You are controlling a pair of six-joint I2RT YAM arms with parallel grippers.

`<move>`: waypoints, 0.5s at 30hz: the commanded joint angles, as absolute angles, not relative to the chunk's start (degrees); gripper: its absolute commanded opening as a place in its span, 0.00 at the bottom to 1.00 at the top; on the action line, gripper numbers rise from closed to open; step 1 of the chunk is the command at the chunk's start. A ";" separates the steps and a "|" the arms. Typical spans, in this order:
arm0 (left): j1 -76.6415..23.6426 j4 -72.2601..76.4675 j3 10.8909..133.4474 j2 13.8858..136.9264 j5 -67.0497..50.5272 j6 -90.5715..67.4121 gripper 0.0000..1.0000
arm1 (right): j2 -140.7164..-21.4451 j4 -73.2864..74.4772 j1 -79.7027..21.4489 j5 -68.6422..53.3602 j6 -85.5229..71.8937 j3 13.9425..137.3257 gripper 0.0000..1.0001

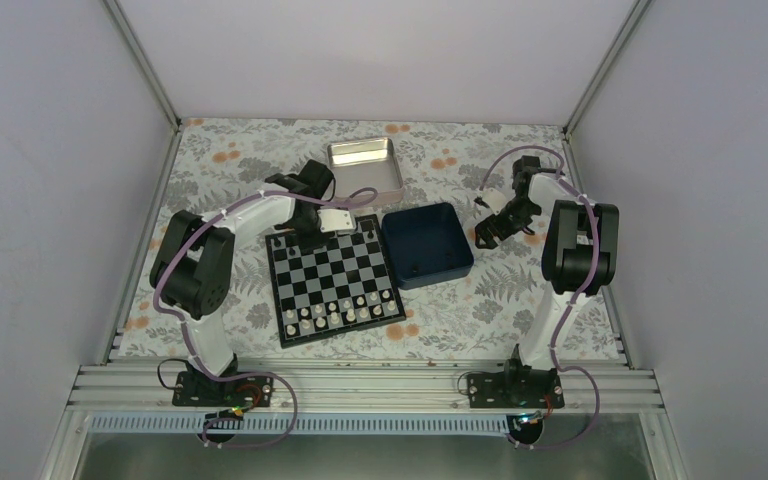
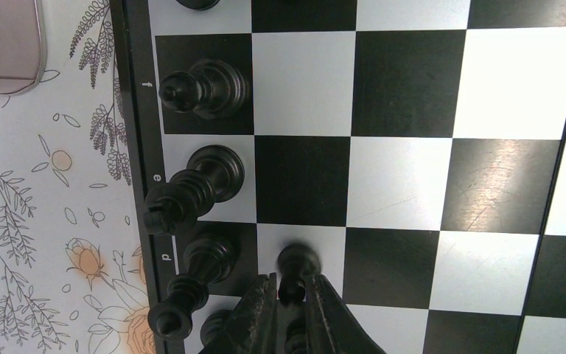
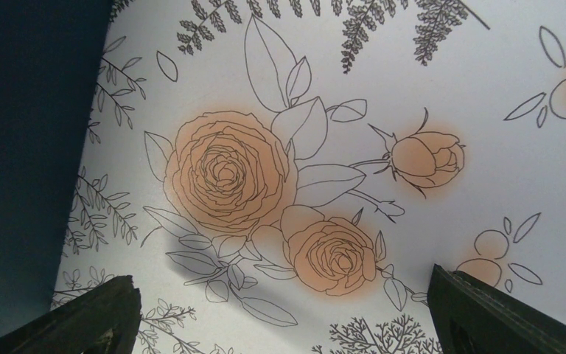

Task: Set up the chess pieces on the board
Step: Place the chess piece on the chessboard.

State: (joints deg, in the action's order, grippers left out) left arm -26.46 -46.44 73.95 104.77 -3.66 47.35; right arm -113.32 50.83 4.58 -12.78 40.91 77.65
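Here the left fingers (image 2: 271, 295) are closed on the rounded head of a small black pawn (image 2: 298, 259). Its turned, glossy body sits between the two dark, ridged tips, and its round base lies just past them over a pale square. Whether the base touches that square cannot be told. The board (image 2: 413, 184) is flat and shiny, with black and silvery checks and a thin black rim lettered in white. To the left of the fingertips, along that rim, stand three taller black pieces, each with a ringed stem on a disc foot: a queen (image 2: 191, 287) just beside the fingers, a king (image 2: 195, 188) with a cross on top further out, and a bishop (image 2: 203, 87) beyond it. A dull metal tin (image 2: 4, 44) with a rounded corner lies beyond that rim, off the board.

The right fingers (image 1: 487, 232) are spread wide with nothing between them, well apart from the board. They hang over the surface (image 3: 413, 88), a white sheet printed with line-drawn leaves and orange roses. A navy box (image 3: 22, 147) with a matt wall stands to their left
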 commanded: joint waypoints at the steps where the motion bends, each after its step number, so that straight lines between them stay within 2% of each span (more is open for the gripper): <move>1: -26.19 -47.24 73.57 106.19 -4.28 47.90 0.12 | -115.65 52.64 4.56 -12.68 40.97 76.95 1.00; 15: -26.19 -49.92 75.37 105.41 -4.57 48.25 0.14 | -115.64 52.62 4.57 -12.92 41.13 76.68 1.00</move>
State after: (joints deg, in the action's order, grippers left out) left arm -26.46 -47.83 73.97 105.38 -3.64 47.40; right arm -113.32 50.83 4.58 -12.80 40.91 77.65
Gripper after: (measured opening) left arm 0.143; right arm 0.999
